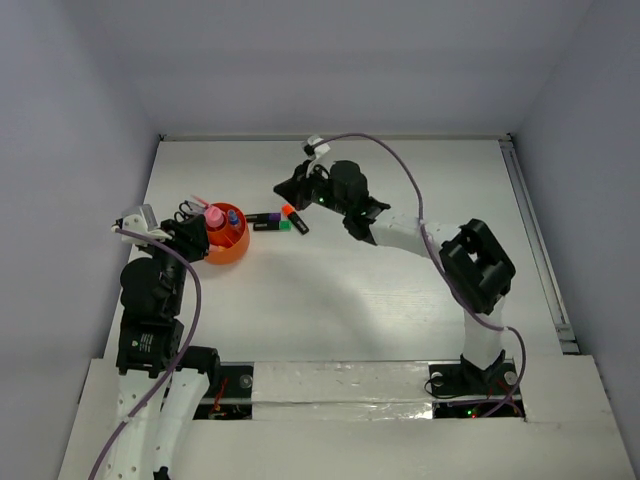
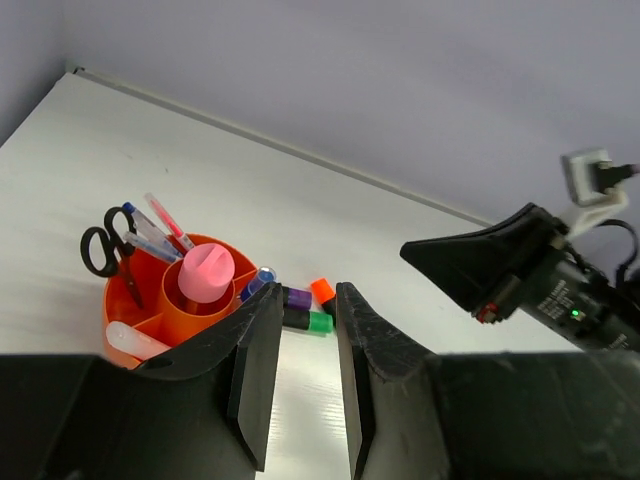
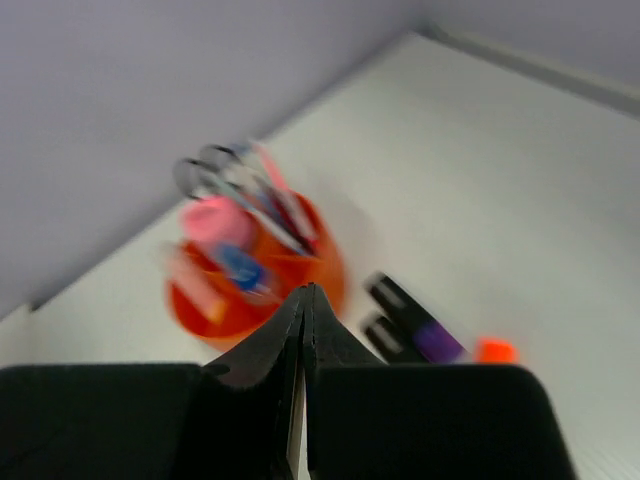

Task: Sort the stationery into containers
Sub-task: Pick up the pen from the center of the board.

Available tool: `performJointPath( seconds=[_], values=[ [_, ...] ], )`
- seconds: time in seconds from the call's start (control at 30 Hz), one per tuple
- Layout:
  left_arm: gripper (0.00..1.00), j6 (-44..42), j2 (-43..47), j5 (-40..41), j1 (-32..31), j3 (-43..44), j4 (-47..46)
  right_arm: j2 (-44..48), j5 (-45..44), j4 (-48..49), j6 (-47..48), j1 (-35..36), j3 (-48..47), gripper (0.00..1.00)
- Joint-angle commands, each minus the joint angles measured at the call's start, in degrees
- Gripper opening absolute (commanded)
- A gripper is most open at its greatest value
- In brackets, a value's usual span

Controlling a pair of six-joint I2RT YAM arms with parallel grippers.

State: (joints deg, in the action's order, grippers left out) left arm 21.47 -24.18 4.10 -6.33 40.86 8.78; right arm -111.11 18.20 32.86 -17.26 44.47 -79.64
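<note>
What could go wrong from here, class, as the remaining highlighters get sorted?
The highlighters lie bunched together beside the orange holder, so the right tool, now shut, might nudge or grab two. The scissors and pens stick up from the holder and could block a drop.

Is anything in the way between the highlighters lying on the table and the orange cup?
Nothing visible is in the way. The purple highlighter, green highlighter and orange highlighter lie close beside the orange cup, with only bare table in between.
</note>
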Motion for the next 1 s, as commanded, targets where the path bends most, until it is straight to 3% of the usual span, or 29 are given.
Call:
performJointPath(
  seconds=[0.0, 0.13, 0.23, 0.4, 0.5, 0.7, 0.97],
  values=[
    [0.25, -0.4, 0.5, -1.5, -0.2, 0.4, -3.4, -1.7, -8.5, -20.7, 1.8, -2.4, -4.1, 0.1],
    [0.26, -0.4, 0.6, -1.3, -0.2, 0.4, -3.5, -5.9, -12.3, -34.7, 5.5, -4.4, -10.3, 0.48],
    [0.28, -0.5, 0.5, -2.2, -0.2, 0.3, -3.7, -11.4, -13.5, -43.8, 8.8, -4.9, -19.4, 0.61],
    [0.39, -0.4, 0.6, -2.2, -0.2, 0.2, -3.9, -21.3, -13.4, -54.4, 11.2, -4.9, -35.3, 0.62],
    [0.45, -0.3, 1.2, -2.8, -0.2, -0.1, -3.9, -25.4, -13.5, -57.2, 11.6, -4.9, -39.3, 0.63],
    [0.46, -0.4, 0.8, -3.3, -0.2, -0.1, -4.1, -32.7, -15.2, -64.3, 13.6, -4.9, -52.5, 0.65],
    [0.46, -0.2, 1.4, -3.3, -0.2, -0.3, -4.0, -36.0, -12.6, -64.7, 13.5, -4.9, -55.4, 0.66]
  ],
)
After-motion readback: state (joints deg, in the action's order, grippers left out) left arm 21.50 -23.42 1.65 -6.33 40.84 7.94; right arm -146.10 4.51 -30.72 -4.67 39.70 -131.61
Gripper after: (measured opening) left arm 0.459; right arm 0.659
